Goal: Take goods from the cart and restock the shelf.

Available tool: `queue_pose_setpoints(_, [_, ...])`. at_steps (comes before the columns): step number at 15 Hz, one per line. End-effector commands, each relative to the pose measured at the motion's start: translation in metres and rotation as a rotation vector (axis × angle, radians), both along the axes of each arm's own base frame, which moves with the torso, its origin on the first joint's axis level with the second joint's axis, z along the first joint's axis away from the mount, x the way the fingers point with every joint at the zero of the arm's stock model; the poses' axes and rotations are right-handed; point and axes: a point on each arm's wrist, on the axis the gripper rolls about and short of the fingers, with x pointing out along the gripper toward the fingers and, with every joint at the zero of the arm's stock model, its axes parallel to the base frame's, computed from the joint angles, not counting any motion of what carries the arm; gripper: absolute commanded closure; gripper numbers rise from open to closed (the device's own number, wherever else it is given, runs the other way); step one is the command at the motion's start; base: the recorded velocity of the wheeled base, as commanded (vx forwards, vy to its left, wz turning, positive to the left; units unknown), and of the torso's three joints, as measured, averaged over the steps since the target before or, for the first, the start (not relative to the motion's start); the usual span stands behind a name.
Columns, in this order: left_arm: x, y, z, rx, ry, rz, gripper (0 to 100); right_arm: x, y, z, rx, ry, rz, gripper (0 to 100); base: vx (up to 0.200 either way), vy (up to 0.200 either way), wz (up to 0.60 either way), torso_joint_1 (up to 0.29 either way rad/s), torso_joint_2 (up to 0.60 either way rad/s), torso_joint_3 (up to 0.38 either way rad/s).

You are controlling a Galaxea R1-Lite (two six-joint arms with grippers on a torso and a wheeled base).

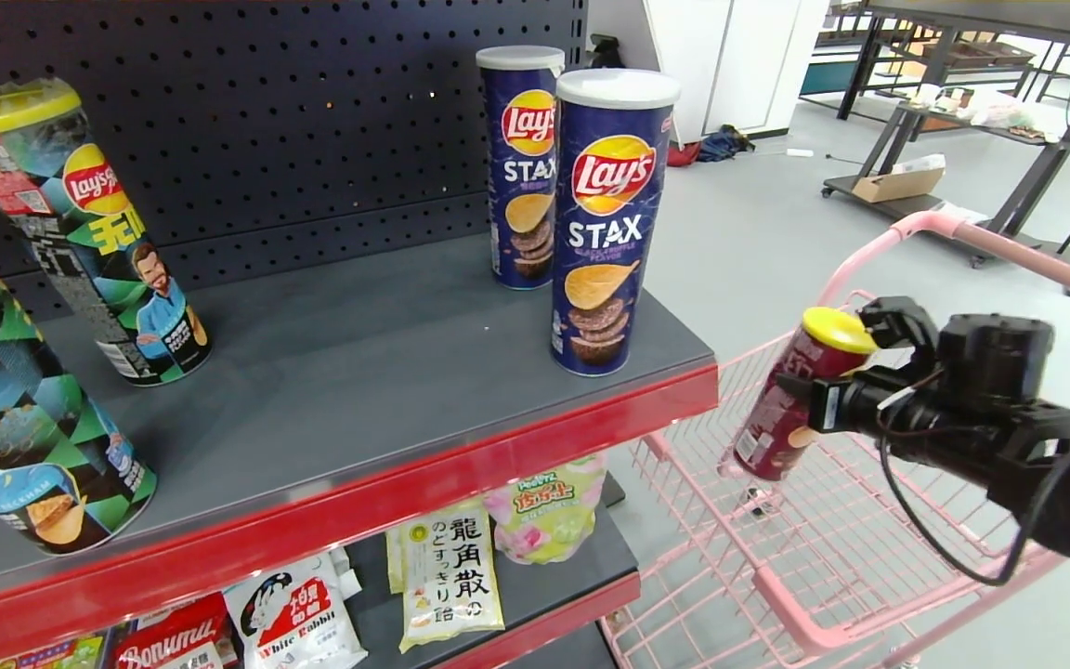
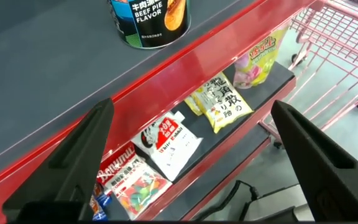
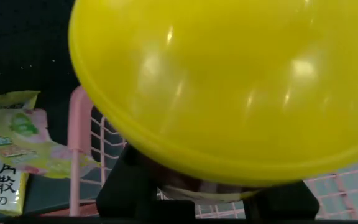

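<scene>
My right gripper (image 1: 823,372) is shut on a dark red chip can with a yellow lid (image 1: 790,395), holding it tilted above the pink cart (image 1: 869,557), just right of the shelf's end. The yellow lid (image 3: 229,87) looms close in the right wrist view. On the grey upper shelf (image 1: 340,372) stand two blue chip cans (image 1: 605,223) at the right end and two green-patterned cans (image 1: 89,232) at the left. My left gripper (image 2: 191,155) is open over the shelf's red front edge (image 2: 166,68), with nothing between its fingers.
The lower shelf (image 1: 581,567) holds candy bags and snack packets (image 1: 447,567). A green-patterned can's base (image 2: 151,22) stands on the upper shelf near my left gripper. The middle of the upper shelf is bare. Metal racks (image 1: 981,102) stand across the floor behind the cart.
</scene>
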Motion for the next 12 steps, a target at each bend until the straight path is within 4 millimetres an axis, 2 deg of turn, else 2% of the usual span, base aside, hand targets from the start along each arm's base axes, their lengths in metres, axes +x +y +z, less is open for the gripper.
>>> queue_pose_setpoints(1, [0.000,0.000,-0.001,0.008,-0.002,0.009,0,-0.077,-0.009,0.114,-0.034,-0.187,-0.049,100,0.000,0.000,0.00,0.000,0.00,0.000])
queue_pose_setpoints(2, [0.000,0.001,-0.002,0.039,-0.007,0.031,0,-0.108,-0.014,0.133,-0.063,-0.180,-0.138,100,0.000,0.000,0.00,0.000,0.00,0.000])
queue_pose_setpoints(4, [-0.001,0.001,0.000,0.085,-0.022,0.038,0,-0.174,-0.021,0.141,-0.125,-0.151,-0.160,100,0.000,0.000,0.00,0.000,0.00,0.000])
queue_pose_setpoints(5, [-0.001,0.002,0.000,0.107,-0.028,0.064,0,-0.202,-0.023,0.136,-0.145,-0.126,-0.150,100,0.000,0.000,0.00,0.000,0.00,0.000])
queue_pose_setpoints(6, [-0.001,0.002,0.000,0.108,-0.031,0.065,0,-0.218,-0.025,0.133,-0.152,-0.122,-0.147,100,0.000,0.000,0.00,0.000,0.00,0.000])
queue_pose_setpoints(7, [-0.003,0.003,0.000,0.102,-0.041,0.066,0,-0.249,-0.028,0.120,-0.157,-0.124,-0.158,100,0.000,0.000,0.00,0.000,0.00,0.000])
queue_pose_setpoints(8, [-0.004,0.004,-0.002,0.096,-0.047,0.069,0,-0.267,-0.029,0.109,-0.161,-0.134,-0.157,100,0.000,0.000,0.00,0.000,0.00,0.000])
queue_pose_setpoints(9, [-0.007,0.005,-0.003,0.090,-0.058,0.070,0,-0.276,-0.030,0.103,-0.168,-0.143,-0.157,100,0.000,0.000,0.00,0.000,0.00,0.000])
queue_pose_setpoints(12, [-0.014,0.007,0.000,0.060,-0.104,0.078,0,-0.282,-0.032,0.095,-0.200,-0.128,-0.213,100,0.000,0.000,0.00,0.000,0.00,0.000])
